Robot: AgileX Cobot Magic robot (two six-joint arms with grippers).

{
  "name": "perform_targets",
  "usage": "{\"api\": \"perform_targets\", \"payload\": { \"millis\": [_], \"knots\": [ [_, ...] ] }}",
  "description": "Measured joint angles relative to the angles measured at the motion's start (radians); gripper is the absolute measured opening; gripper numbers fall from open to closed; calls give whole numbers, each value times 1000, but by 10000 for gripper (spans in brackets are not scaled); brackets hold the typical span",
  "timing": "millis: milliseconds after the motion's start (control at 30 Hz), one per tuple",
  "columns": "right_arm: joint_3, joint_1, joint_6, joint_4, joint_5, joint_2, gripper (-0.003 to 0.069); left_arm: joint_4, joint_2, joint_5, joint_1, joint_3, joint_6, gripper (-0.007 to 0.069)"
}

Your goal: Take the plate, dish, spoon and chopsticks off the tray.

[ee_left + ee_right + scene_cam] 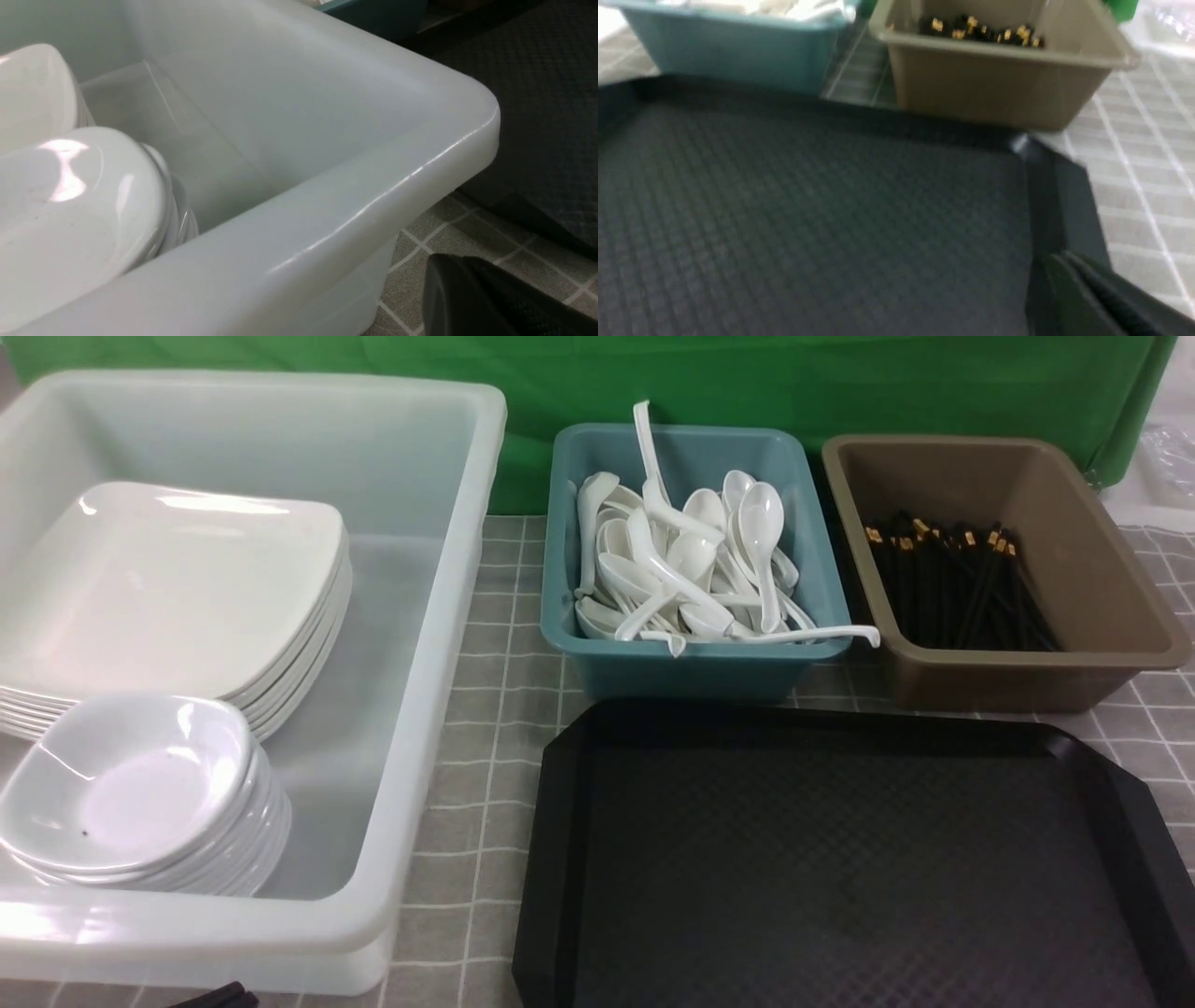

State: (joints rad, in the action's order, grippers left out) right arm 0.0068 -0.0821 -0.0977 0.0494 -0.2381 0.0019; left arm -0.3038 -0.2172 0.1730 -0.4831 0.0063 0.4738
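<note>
Tray (840, 859): black, nearest the robot on the right half of the grey checked cloth (485, 728); its diamond-pattern floor shows bare in the front and right wrist views.
Plate (177, 588): top of a stack of large square white plates inside the translucent white tub (448, 616), toward the tub's far left.
Dish (126, 784): top of a stack of small white dishes in the tub's near left corner, just in front of the plate stack; dark speck visible inside.
Spoon (761, 523): white soup spoons heaped in the teal bin (691, 658), behind the tray's far left edge; one handle hangs over the bin's near rim.
Chopsticks (952, 583): black with gold bands, lying in the brown bin (1102, 569), just right of the teal bin.
Left gripper (490, 298): only one dark finger edge seen, beside the tub's near right corner; closed, empty.
Right gripper (1092, 298): dark finger edges above the tray's right rim, blurred; closed.
</note>
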Motion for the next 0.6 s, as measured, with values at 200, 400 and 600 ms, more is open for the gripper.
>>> {"api": "perform_targets", "payload": {
  "millis": [200,400,600],
  "knots": [
    [0,0,2,-1,-10,-1,20,0,0,0,0,0,0,10],
    [0,0,2,-2,-10,-1,32,0,0,0,0,0,0,10],
    [0,0,3,-2,-10,-1,49,0,0,0,0,0,0,10]
  ]
}}
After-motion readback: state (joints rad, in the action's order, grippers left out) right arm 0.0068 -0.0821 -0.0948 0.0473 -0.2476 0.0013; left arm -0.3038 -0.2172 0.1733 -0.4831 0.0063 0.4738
